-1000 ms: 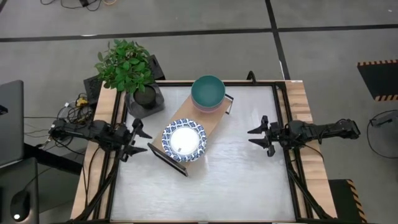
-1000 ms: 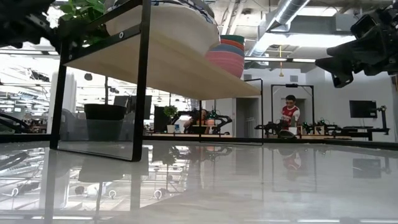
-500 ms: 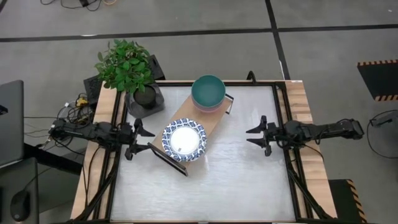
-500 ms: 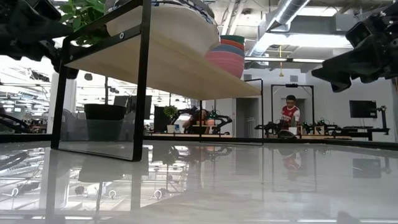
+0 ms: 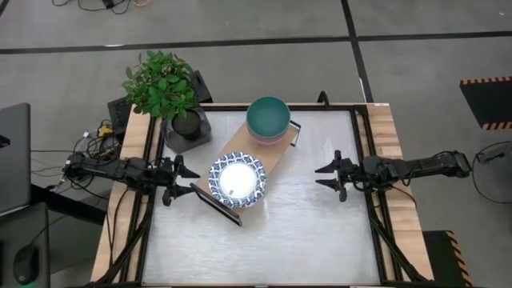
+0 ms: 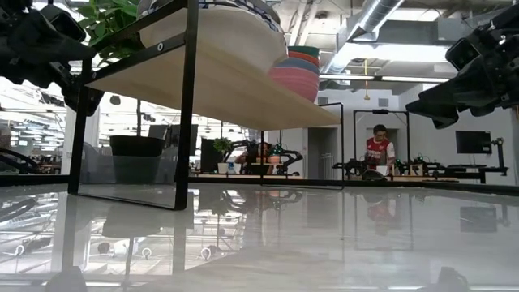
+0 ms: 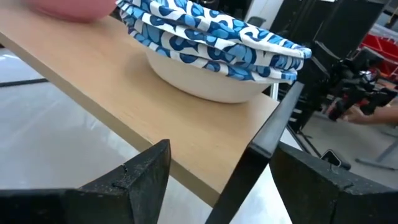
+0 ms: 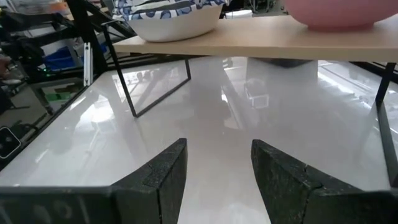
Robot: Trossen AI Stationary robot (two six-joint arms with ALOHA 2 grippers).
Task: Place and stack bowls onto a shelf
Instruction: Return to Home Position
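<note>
The shelf [image 5: 254, 160], a light-wood board on black frame ends, stands slantwise on the table. A stack of white dishes with blue patterned rims [image 5: 236, 180] [image 7: 211, 43] sits on its near end. A stack of plain bowls, teal on top [image 5: 267, 118] and pink at the bottom [image 8: 336, 12], sits on its far end. My left gripper [image 5: 186, 181] [image 7: 230, 186] hovers open and level just left of the shelf's near end, a fingertip against its black frame. My right gripper [image 5: 318, 177] [image 8: 217, 174] hovers open to the right of the shelf, above bare tabletop.
A potted plant [image 5: 164, 88] stands at the table's far left corner, behind the shelf. Bare white tabletop [image 5: 280, 240] lies near and right of the shelf. Black rails [image 5: 364, 144] run along the table's sides. A person [image 6: 377, 146] shows in the room beyond.
My left gripper has tipped down to about level, rolled a little and sunk slightly beside the shelf's near end. My right gripper has tipped a little downward and edged toward the shelf. Both stay open. The bowls and the shelf have barely moved.
</note>
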